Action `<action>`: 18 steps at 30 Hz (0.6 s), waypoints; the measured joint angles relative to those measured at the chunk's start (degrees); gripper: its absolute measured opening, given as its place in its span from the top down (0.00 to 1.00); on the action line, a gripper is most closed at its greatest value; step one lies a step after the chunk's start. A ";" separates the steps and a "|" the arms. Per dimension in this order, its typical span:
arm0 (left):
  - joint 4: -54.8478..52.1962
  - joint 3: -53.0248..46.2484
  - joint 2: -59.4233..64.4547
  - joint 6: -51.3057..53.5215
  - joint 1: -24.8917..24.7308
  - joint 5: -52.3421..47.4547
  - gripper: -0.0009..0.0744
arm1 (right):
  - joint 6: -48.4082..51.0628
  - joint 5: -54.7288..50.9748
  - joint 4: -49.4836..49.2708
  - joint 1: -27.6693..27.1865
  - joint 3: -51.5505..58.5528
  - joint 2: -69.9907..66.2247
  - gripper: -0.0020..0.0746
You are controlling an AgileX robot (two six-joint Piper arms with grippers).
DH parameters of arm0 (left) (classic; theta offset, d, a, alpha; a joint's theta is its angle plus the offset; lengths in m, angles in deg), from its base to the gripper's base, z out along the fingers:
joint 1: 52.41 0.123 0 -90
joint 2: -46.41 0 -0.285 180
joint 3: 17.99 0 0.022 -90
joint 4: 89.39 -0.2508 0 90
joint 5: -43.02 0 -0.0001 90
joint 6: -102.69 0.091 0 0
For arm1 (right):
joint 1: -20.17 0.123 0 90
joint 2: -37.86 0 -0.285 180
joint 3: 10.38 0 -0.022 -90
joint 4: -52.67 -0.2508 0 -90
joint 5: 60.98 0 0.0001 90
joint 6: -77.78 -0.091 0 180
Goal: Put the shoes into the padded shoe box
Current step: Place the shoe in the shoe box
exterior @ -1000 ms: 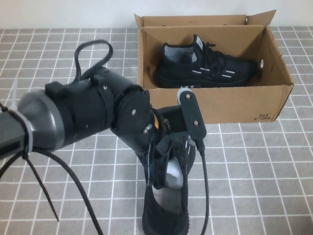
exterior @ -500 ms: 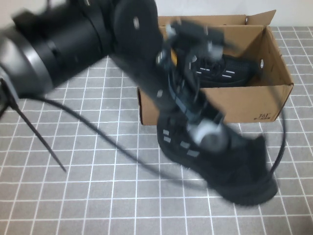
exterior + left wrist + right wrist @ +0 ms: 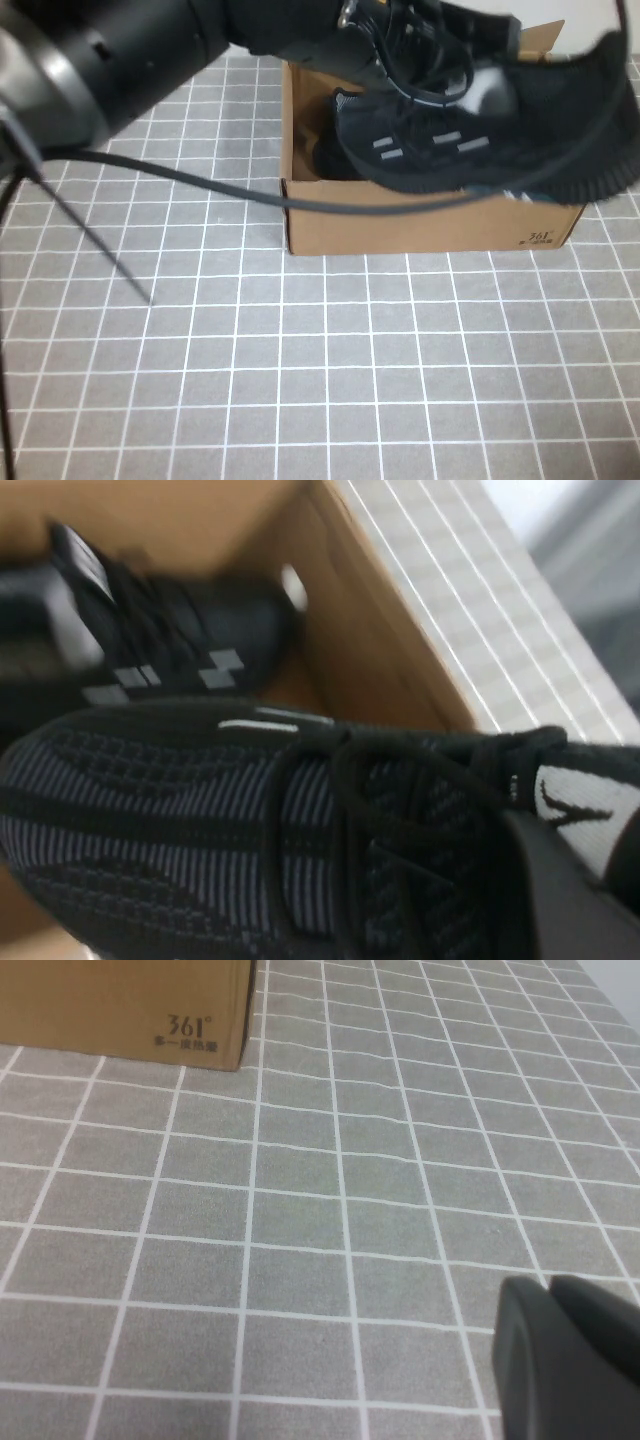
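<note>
My left gripper [image 3: 405,40] is shut on one black knit sneaker [image 3: 480,140] and holds it in the air over the open top of the padded shoe box [image 3: 430,228]. In the left wrist view this held sneaker [image 3: 250,820] fills the lower half of the frame, with one dark finger [image 3: 575,890] pressed at its tongue. The second sneaker [image 3: 170,645] lies inside the box [image 3: 385,650]; from above only its dark edge [image 3: 325,160] shows under the held one. My right gripper [image 3: 570,1360] is shut and empty, low over the tiled table near the box's printed corner [image 3: 190,1028].
The grey tiled table [image 3: 330,380] stretches in front of the box. My left arm [image 3: 110,60] and its black cable [image 3: 200,185] cross the far left and the box's front edge. The box flaps [image 3: 540,35] stand up at the back.
My left arm has lifted the sneaker from the table in front of the box and swung it up and back, over the box opening. The right gripper's earlier position is not shown.
</note>
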 joint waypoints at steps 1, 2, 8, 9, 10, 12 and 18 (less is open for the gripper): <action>-0.92 0.00 0.68 -1.30 0.32 1.88 0.98 | 0.00 0.00 0.00 0.00 0.00 0.00 0.98; -1.78 0.00 1.30 -2.13 0.87 3.28 0.98 | 0.00 0.00 0.00 0.00 0.00 0.00 0.98; -5.31 0.00 5.92 -7.18 2.57 12.27 0.98 | 0.00 0.00 0.00 0.00 0.00 0.00 0.98; -6.56 0.00 6.64 -8.15 2.62 13.45 0.98 | 0.00 0.00 0.00 0.00 0.00 0.00 0.98; -7.44 0.00 7.39 -9.21 2.62 14.52 0.98 | 0.00 0.00 0.00 0.00 0.00 0.00 0.98; -8.89 0.00 8.62 -10.98 2.62 16.00 0.98 | 0.00 0.00 0.00 0.00 0.00 0.00 0.98; -13.42 0.00 12.42 -16.96 2.62 20.50 0.98 | 0.00 0.00 0.00 0.00 0.00 0.00 0.98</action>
